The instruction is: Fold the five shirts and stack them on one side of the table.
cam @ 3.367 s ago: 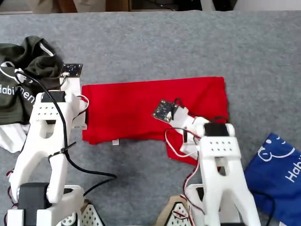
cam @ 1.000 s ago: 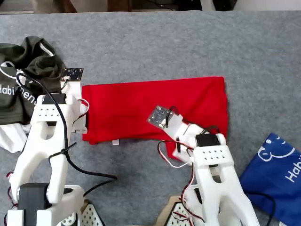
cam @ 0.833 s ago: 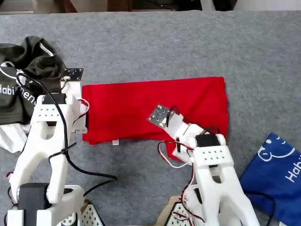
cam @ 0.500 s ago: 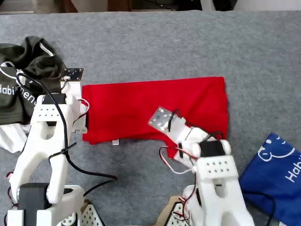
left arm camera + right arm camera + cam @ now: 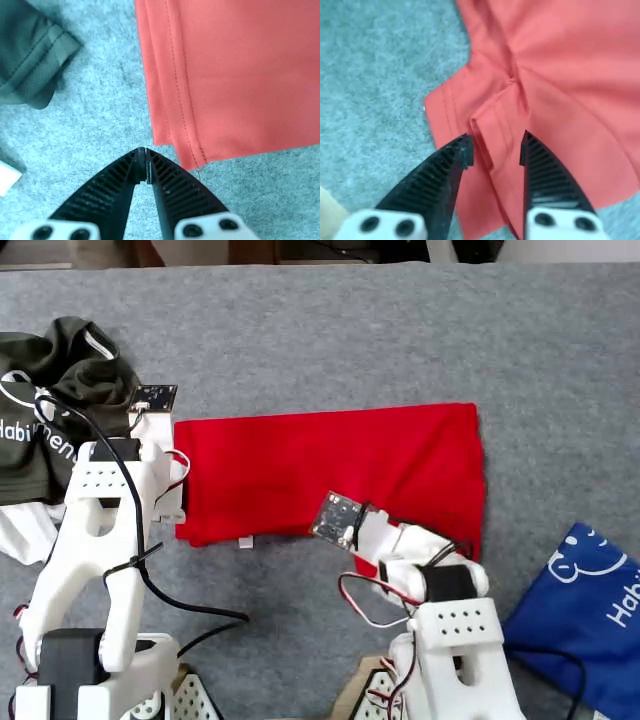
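Closest to me, at 6 o'clock on the table [image 5: 400, 330], my right gripper [image 5: 496, 145] has drawn back slightly toward its base over the last few seconds. The wrist hangs over the red shirt's near hem. Its jaws stand apart, gripping nothing, with a loose sleeve flap [image 5: 445, 112] lying just beneath them. I read this as lining up on the sleeve that pokes out past the near edge, to tuck it in before the next fold. Nothing is pinched yet.

At 4 o'clock a blue shirt [image 5: 590, 605] lies folded beside the right arm's base, untouched.

Round at 9 o'clock my left gripper [image 5: 143, 156] has not budged across the frames. It is clenched on nothing, tips pressed together, hovering over bare table just off a corner on the red shirt's 9 o'clock side.

The red shirt lies flat at the centre as a wide rectangle and has not shifted, so the pullback disturbed nothing.

Farther out, at 10 o'clock, a dark green shirt [image 5: 60, 380] sits in a heap at the table edge, a bit of white cloth [image 5: 15, 535] beside it. I judge the job to be at an early stage: one shirt folded at the side, one part folded.
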